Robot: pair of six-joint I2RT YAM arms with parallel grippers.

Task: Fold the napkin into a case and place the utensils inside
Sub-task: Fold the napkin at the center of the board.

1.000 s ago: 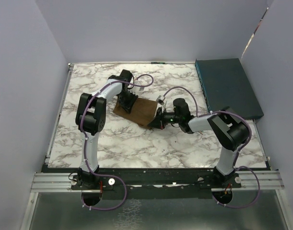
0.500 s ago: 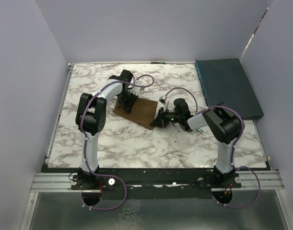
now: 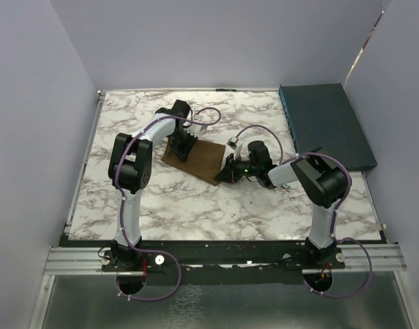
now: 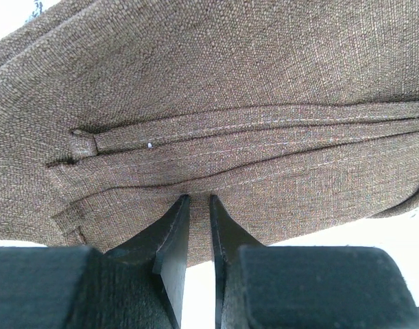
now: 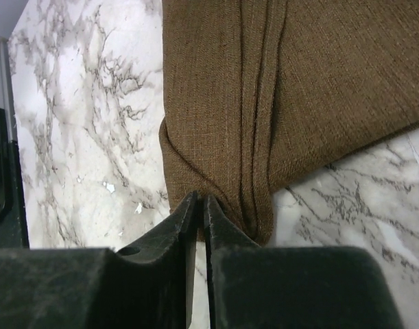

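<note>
Toward the far edge of the surface (image 3: 161, 205), near its middle: napkin (image 3: 201, 160) lies folded flat. Left fingers (image 4: 173, 233) rest nearly closed on its left part. Right fingers (image 5: 185, 221) are nearly pressed together at the bunched near-right corner, grip unclear. Soft, limp, light cloth, probably best taken by hems or corners.

The marble table (image 3: 195, 205) bears a folded brown napkin (image 3: 204, 159) and a teal box (image 3: 326, 123).

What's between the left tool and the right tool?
Only the brown napkin, lying on the table from the left tool to the right tool. The top view shows it.
</note>
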